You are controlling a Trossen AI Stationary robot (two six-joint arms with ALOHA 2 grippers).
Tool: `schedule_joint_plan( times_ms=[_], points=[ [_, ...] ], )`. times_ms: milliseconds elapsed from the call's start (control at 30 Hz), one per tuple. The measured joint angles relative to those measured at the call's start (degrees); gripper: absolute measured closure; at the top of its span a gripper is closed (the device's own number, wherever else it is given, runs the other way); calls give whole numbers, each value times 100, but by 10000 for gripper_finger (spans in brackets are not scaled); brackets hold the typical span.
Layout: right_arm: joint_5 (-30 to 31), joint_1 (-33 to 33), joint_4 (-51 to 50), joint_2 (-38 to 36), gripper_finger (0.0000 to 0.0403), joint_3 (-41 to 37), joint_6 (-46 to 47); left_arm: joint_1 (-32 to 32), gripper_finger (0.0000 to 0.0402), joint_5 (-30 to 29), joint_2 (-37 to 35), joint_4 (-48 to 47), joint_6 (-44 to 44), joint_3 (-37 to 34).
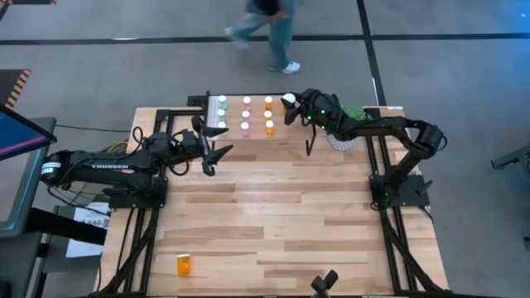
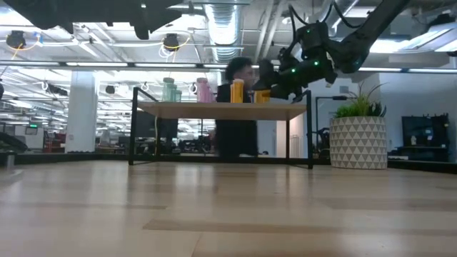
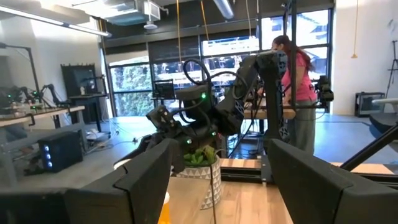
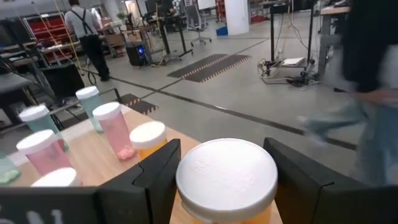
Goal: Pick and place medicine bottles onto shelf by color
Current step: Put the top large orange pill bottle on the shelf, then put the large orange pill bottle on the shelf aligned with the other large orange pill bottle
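1. Wooden table (image 1: pixel 281 207); shelf (image 1: pixel 246 116) at its far edge carries green, pink and orange bottles.
2. My right gripper (image 4: pixel 221 171) grasps a white-capped orange bottle (image 4: pixel 226 180) at the shelf's right end.
3. My left gripper (image 1: pixel 217 153) hovers spread, empty, just before the shelf.
4. One orange bottle (image 1: pixel 184 265) lies near me.

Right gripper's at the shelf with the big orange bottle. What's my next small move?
Probably lower it straight down: the right gripper holds the large orange bottle between its fingers by the orange column's end on the shelf, and the low view shows it above the plank.
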Motion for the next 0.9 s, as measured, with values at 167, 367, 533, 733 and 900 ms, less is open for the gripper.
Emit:
schedule_joint_plan(
  times_ms=[167, 367, 533, 733, 900],
  points=[
    [2, 0, -393, -294, 144, -2, 3, 0, 146, 7, 0, -24, -62, 0],
    [4, 31, -705, -513, 120, -2, 22, 0, 146, 117, 0, -22, -238, 0],
    [14, 167, -1179, -912, 113, -2, 20, 0, 146, 285, 0, -25, -375, 0],
    [120, 613, -2507, -2104, 116, -4, -227, 0, 146, 315, 0, -497, -410, 0],
    [245, 1448, -3659, -3010, 118, -4, -103, -59, 146, 439, 2, -915, -747, 0]
  ],
)
